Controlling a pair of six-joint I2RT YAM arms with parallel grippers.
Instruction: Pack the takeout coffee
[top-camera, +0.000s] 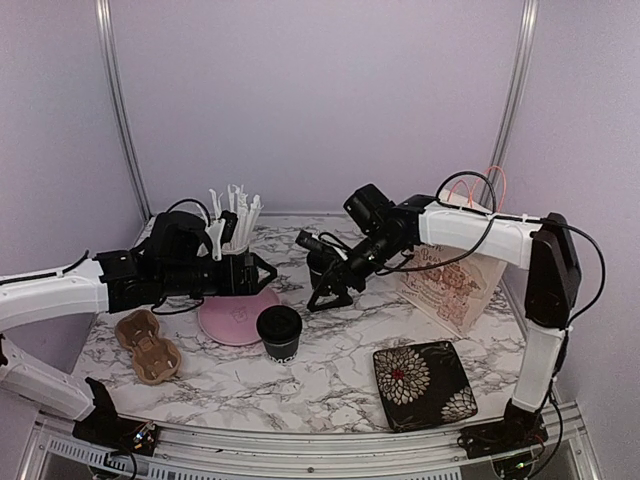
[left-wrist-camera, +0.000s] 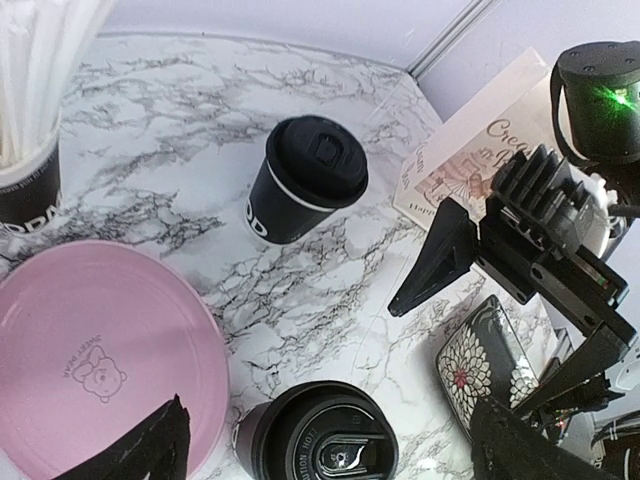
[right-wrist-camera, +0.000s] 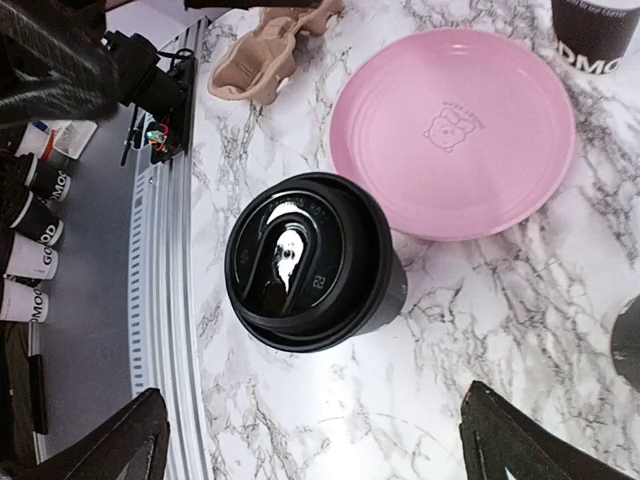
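**Takeout coffee (top-camera: 279, 333) loose on table; both grippers empty**

Top view: the near cup (top-camera: 279, 333) stands lidded on the marble table (top-camera: 330, 390), just beside the pink plate (top-camera: 235, 320). The far cup (top-camera: 318, 266) is partly hidden behind the right gripper (top-camera: 328, 298).

Left wrist view: the left gripper (left-wrist-camera: 328, 415) is spread wide. The near cup (left-wrist-camera: 320, 445) is on the table beyond its fingers, untouched. The far cup (left-wrist-camera: 305, 180) stands upright beyond.

Right wrist view: the right gripper (right-wrist-camera: 312, 395) is spread wide and grips nothing. The near cup (right-wrist-camera: 310, 260) is ahead of it.
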